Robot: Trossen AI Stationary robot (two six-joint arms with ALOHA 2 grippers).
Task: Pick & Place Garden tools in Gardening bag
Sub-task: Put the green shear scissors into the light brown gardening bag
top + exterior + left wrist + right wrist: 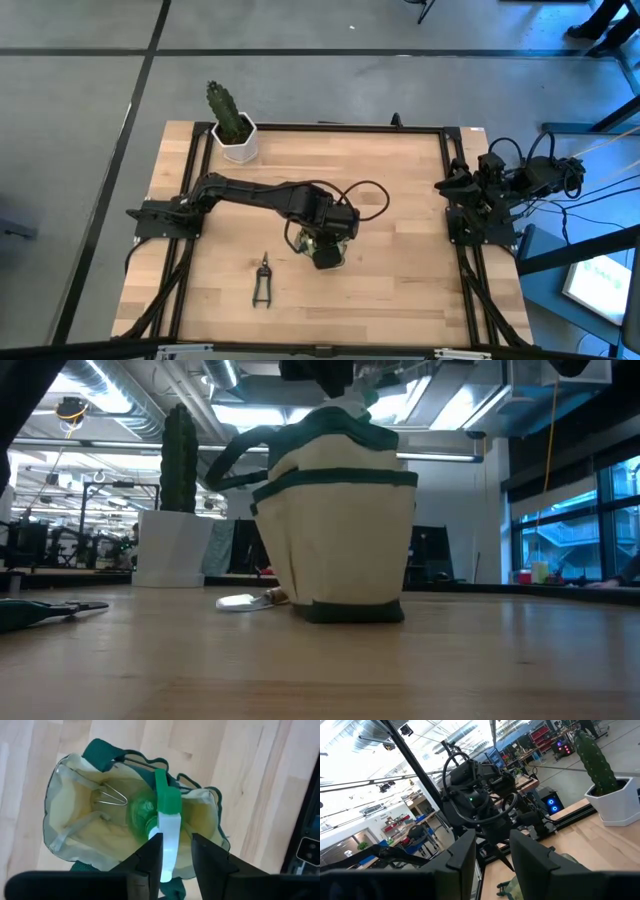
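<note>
Two dark fingers point(150, 857) of the left gripper point(172, 855) part around the white nozzle of the spray bottle point(165, 827), its green body sitting in the gardening bag point(65, 815) near the table's middle, a wire-like tool part inside. Pruning shears point(262, 281) lie toward the near edge. Risk — released while tilted, the bottle could catch the rim and tip the soft bag. Right gripper point(487, 857) waits at the right edge, fingers parted
</note>
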